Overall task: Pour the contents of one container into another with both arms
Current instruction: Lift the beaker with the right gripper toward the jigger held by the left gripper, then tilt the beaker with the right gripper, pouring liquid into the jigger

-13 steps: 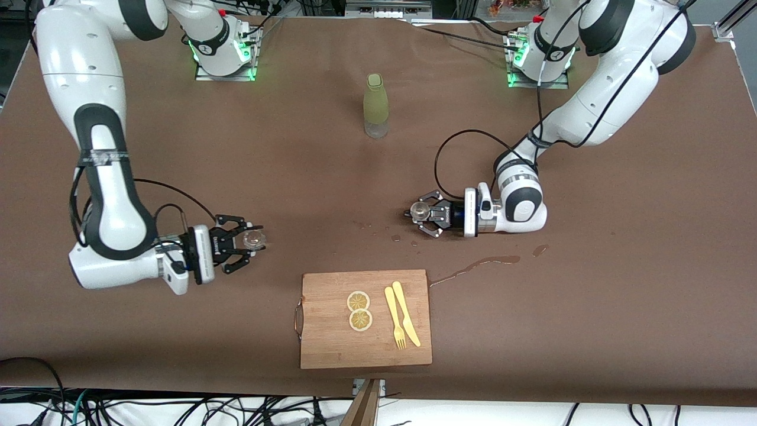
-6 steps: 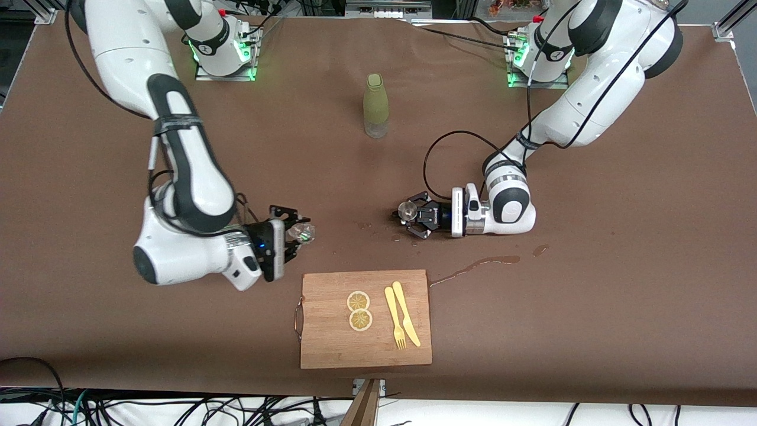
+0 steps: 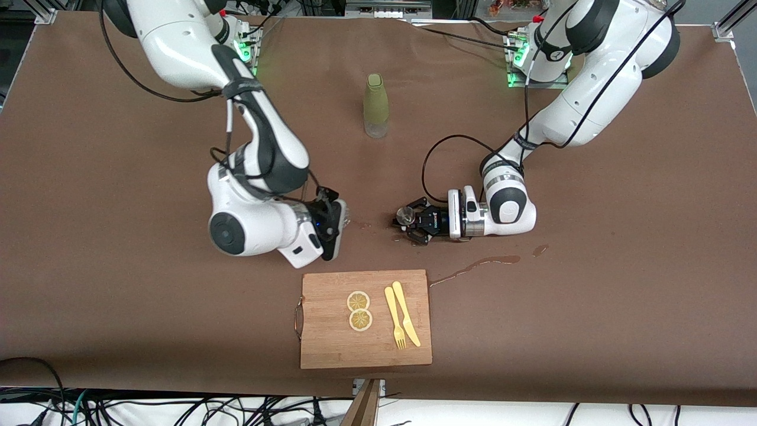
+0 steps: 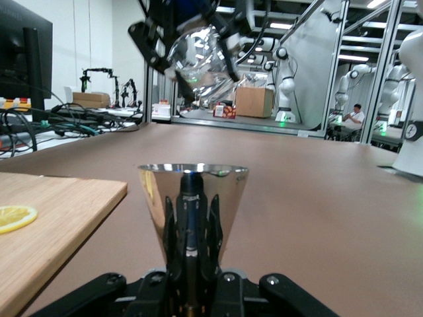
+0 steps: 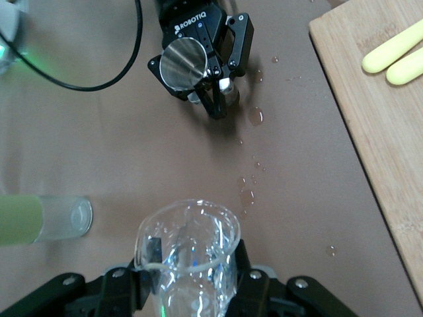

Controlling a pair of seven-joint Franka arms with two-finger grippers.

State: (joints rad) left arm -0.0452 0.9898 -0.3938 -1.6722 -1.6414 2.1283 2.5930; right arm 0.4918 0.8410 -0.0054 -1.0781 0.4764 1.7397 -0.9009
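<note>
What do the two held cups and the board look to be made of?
Cup in the left gripper: the cone cup looks like polished metal, mirror-bright with reflections. Cup in the right gripper: the clear cup is see-through, glass or plastic. Cutting board: pale wood or bamboo, with visible grain.

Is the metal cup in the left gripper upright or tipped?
Upright. The metal cup stands mouth up, rim level, between the left gripper fingers, low over the table.

the cutting board lies nearer the front camera than the bottle, with lemon slices on it.
</note>
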